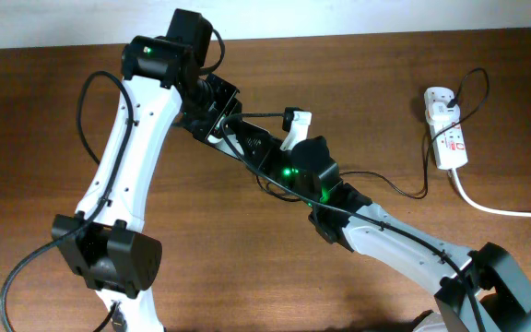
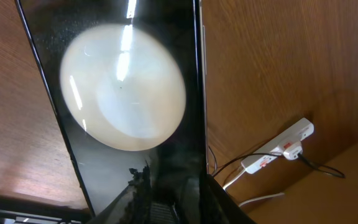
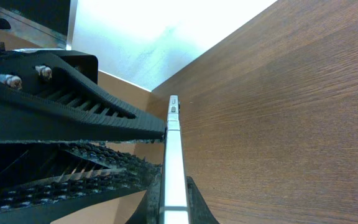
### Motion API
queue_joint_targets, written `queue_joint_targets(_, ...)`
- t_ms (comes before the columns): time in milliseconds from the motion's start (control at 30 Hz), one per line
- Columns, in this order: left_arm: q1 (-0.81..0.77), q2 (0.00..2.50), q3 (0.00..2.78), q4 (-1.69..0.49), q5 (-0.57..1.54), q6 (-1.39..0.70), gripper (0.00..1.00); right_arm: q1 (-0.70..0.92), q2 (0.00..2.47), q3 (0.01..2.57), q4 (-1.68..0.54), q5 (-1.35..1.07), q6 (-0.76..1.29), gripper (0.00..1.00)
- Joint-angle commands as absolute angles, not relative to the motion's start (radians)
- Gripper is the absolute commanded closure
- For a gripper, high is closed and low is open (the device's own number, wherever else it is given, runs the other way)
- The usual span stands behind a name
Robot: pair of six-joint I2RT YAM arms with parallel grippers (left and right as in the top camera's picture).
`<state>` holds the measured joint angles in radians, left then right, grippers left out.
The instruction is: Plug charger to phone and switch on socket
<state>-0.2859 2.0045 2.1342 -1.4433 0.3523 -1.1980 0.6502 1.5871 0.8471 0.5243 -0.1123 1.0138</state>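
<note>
The phone [image 3: 173, 155] stands edge-on between the two fingers of my right gripper [image 3: 174, 208], which is shut on it above the table. In the left wrist view the phone's glossy black face [image 2: 135, 155] takes up about half the frame and reflects a round lamp. My left gripper [image 3: 73, 124] has its black ribbed fingers right beside the phone's face, but its grip is hidden. In the overhead view both grippers meet at mid table [image 1: 247, 138]. The socket [image 1: 448, 129] lies at the far right with the white adapter [image 1: 441, 103] plugged in. The charger cable [image 1: 404, 192] runs from it under my right arm, and its tip is hidden.
The thick white cord [image 1: 496, 207] runs from the socket off the right edge. The socket [image 2: 278, 148] and the black cable [image 2: 319, 167] also show in the left wrist view, right of the phone. The brown table [image 1: 44, 111] ends at a pale wall behind.
</note>
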Motion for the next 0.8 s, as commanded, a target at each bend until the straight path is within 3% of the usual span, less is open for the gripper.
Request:
queue_joint_targets(0, -0.288, 1.975, 2.142, -1.442, 0.356, -1.150, 0.68, 0.633, 1.579, 0.868, 0.511, -0.105, 1.003, 0.96)
queue_joint_targets(400, -0.287, 1.975, 2.142, -1.346, 0.356, -0.721, 0.61, 0.446, 1.411, 0.868, 0.264, -0.192, 0.905, 0.96)
queue_joint_targets(533, -0.286, 1.975, 2.142, -1.340, 0.357, -0.544, 0.55, 0.390, 1.310, 0.868, 0.157, -0.209, 0.889, 0.96)
queue_joint_targets(600, -0.286, 1.975, 2.142, -1.345, 0.399, -0.451, 0.39, 0.363, 1.256, 0.868, 0.115, -0.234, 0.850, 0.96)
queue_joint_targets(767, -0.286, 1.975, 2.142, -1.328, 0.406, -0.420, 0.28, 0.271, 1.106, 0.868, -0.058, -0.260, 0.841, 0.96)
